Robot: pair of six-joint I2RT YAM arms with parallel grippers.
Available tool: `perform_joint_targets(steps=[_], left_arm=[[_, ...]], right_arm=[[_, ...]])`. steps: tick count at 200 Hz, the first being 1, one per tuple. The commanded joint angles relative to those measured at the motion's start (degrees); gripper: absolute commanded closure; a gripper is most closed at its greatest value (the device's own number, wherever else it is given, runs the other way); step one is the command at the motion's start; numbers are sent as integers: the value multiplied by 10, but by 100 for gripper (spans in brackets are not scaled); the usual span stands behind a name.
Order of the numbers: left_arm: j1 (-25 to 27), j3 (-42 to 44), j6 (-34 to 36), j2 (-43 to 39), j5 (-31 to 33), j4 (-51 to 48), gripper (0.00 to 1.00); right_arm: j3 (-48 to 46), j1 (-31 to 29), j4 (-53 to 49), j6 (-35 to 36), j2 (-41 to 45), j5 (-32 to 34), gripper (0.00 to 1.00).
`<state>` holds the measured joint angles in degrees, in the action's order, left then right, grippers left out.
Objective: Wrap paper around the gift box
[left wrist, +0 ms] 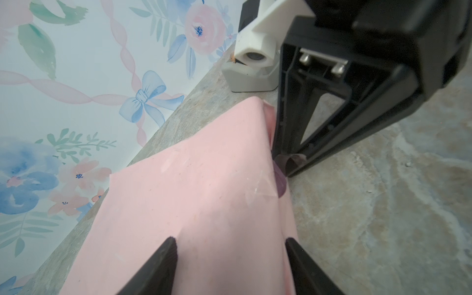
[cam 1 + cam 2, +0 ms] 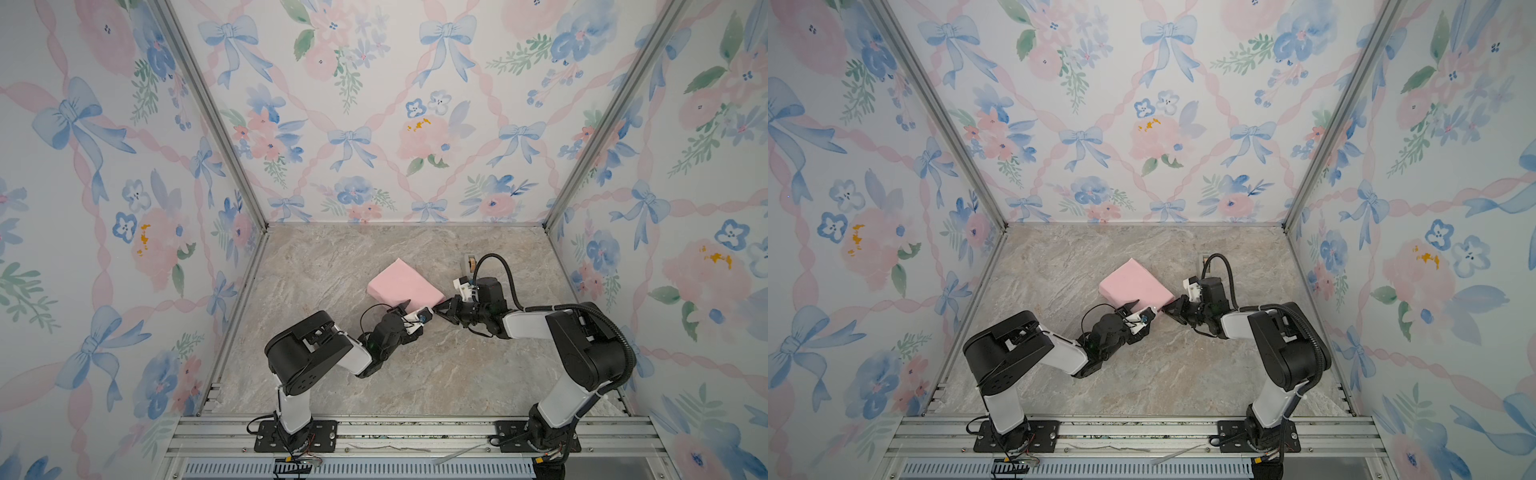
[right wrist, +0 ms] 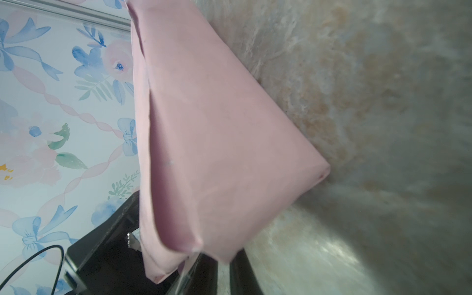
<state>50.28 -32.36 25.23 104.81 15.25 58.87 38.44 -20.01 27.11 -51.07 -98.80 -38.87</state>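
Observation:
The gift box is hidden inside the paper [image 2: 405, 284], which is folded round it as a flat parcel, pale pink side out, on the marble table in both top views [image 2: 1136, 284]. A little lilac shows at the parcel's near corner fold [image 1: 279, 185]. My left gripper [image 1: 229, 245] is part shut. Its fingertips [image 1: 169, 249] lie over the parcel's near end [image 2: 413, 308], and I cannot tell whether they touch it. My right gripper [image 3: 224, 263] meets the parcel's right-hand corner [image 2: 436, 308]. Its jaws stand a narrow gap apart, with a clear tape strip [image 3: 182, 277] beside one finger.
A small white tape dispenser [image 2: 468, 264] stands behind the right wrist, near the back right [image 1: 245, 79]. Floral walls close the table on three sides. An aluminium rail [image 2: 415, 436] carrying both arm bases runs along the front edge.

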Motion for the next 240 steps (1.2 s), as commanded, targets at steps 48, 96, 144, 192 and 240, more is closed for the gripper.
perform_joint_targets(steps=[48, 96, 144, 192, 240], left_arm=[[9, 12, -16, 7, -13, -50, 32], [8, 10, -17, 8, -16, -50, 32], [9, 11, -19, 9, -20, -50, 33], [10, 13, -18, 8, -16, -50, 33], [10, 13, -19, 9, -16, -49, 32]], right_arm=[[-35, 19, -149, 86, 103, 62, 76], [-13, -10, -314, 188, 211, 156, 74], [13, -33, -308, 185, 205, 135, 66], [35, -30, -217, 112, 142, 65, 59], [47, -28, -183, 86, 113, 52, 71]])
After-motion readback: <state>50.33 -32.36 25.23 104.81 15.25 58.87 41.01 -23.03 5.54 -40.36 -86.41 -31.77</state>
